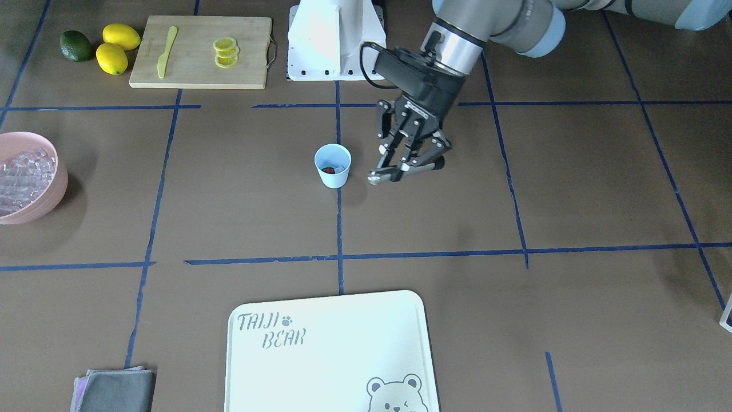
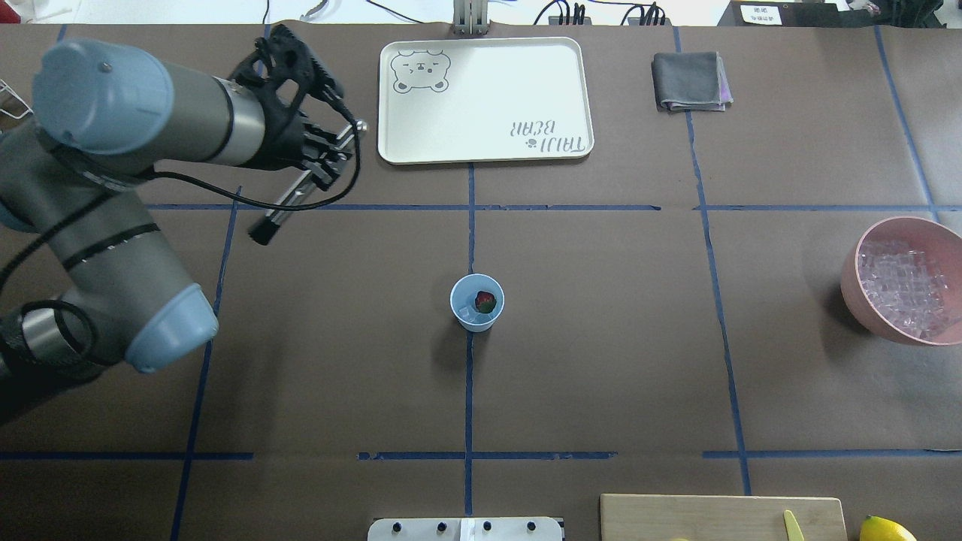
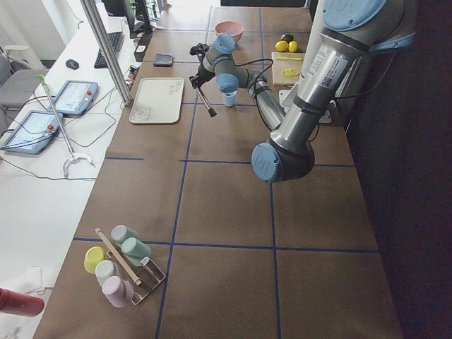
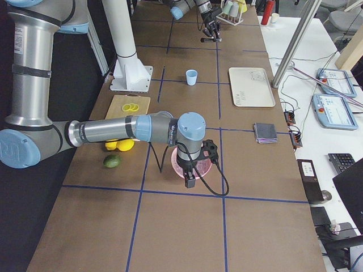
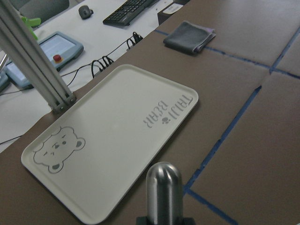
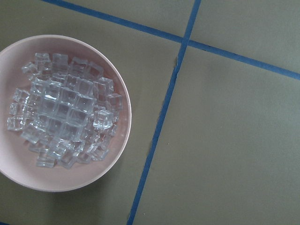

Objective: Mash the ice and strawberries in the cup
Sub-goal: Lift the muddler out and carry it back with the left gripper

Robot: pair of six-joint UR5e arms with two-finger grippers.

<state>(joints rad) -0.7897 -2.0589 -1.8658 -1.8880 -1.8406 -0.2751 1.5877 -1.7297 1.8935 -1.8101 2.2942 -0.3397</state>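
Left end effector [image 1: 407,169] with rod [image 1: 375,178] near cup [image 1: 332,167]

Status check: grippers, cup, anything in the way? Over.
Left gripper shut on metal rod, raised, off to one side of cup. Right gripper over pink bowl of ice, open. Strawberry in cup. Nothing between rod and cup.

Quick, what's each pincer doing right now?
Left pincer: closed, holding the metal rod.
Right pincer: open, above the pink bowl.
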